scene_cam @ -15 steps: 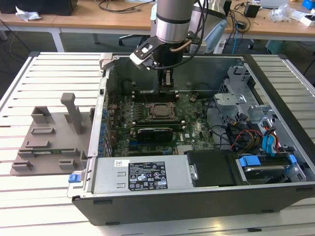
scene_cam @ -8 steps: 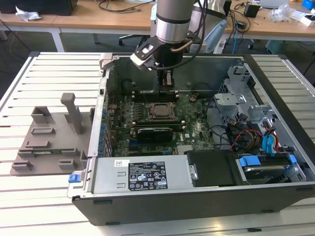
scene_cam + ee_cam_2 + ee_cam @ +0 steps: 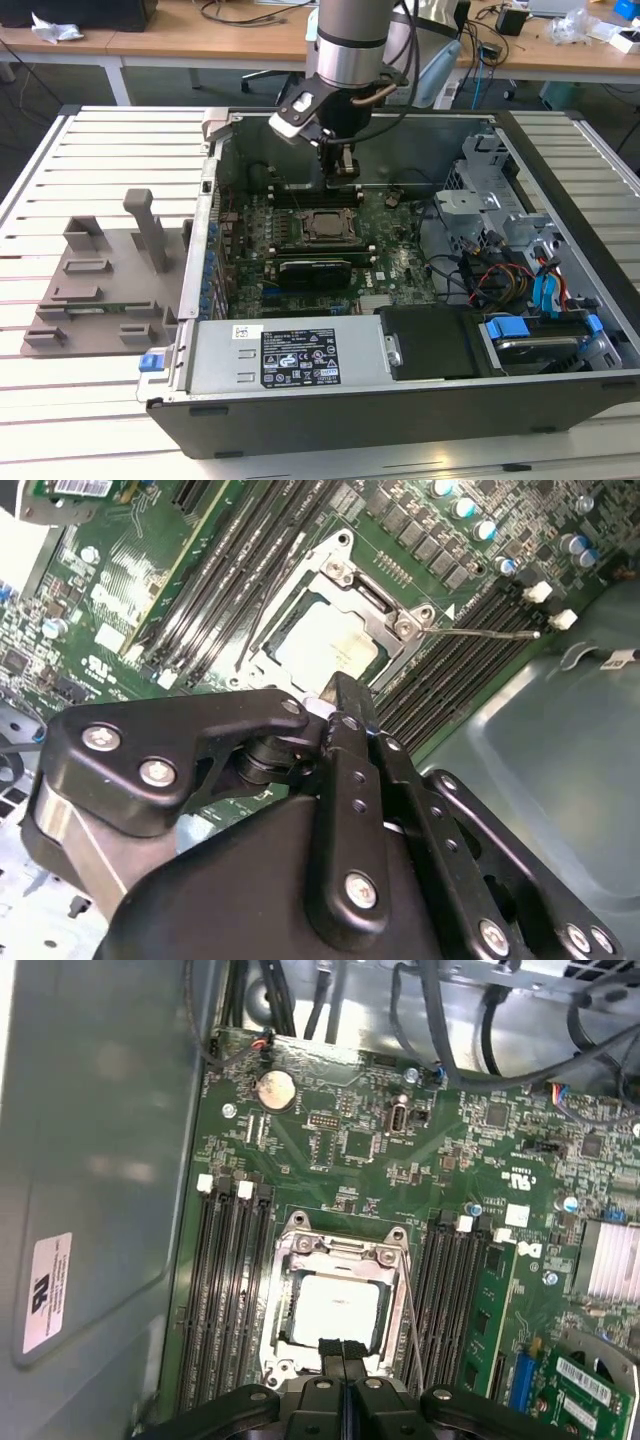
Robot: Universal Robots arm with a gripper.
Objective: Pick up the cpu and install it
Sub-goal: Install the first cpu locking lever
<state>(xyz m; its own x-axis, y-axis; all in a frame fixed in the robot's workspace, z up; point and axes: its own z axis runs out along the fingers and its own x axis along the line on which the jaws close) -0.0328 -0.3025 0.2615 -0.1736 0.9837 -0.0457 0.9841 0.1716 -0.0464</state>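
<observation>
Your gripper (image 3: 341, 172) hangs inside the open computer case (image 3: 400, 415), low over the green motherboard (image 3: 400, 265). Its jaws are pressed together and there is nothing between them. You can see this best in the first wrist view, where the two black fingertips (image 3: 330, 1352) sit side by side with only a thin line between them.

The cpu (image 3: 335, 1308) is not in the gripper. It lies flat in its socket on the motherboard with its silvery top up, and the metal socket frame (image 3: 345, 1250) goes all round it. In both wrist views the fingertips are right at the edge of that frame, just beside the cpu. You cannot tell from here if they touch it.

Look at what crowds the spot. A thin wire lever (image 3: 410, 1310) runs along one side of the socket. Rows of black memory slots (image 3: 225, 1290) stand close on both sides. Farther along the board are a round coin battery (image 3: 275, 1088) and a bunch of dark cables (image 3: 440, 1020).

In the exterior view, a long black card (image 3: 315, 270) lies next to the socket, on the side nearer the camera. Past it is the big power supply box (image 3: 290, 355). Outside the case, at the exterior view's left, a grey tray (image 3: 100, 290) with upright pegs sits on the white slatted table (image 3: 100, 150), well apart from the gripper.
</observation>
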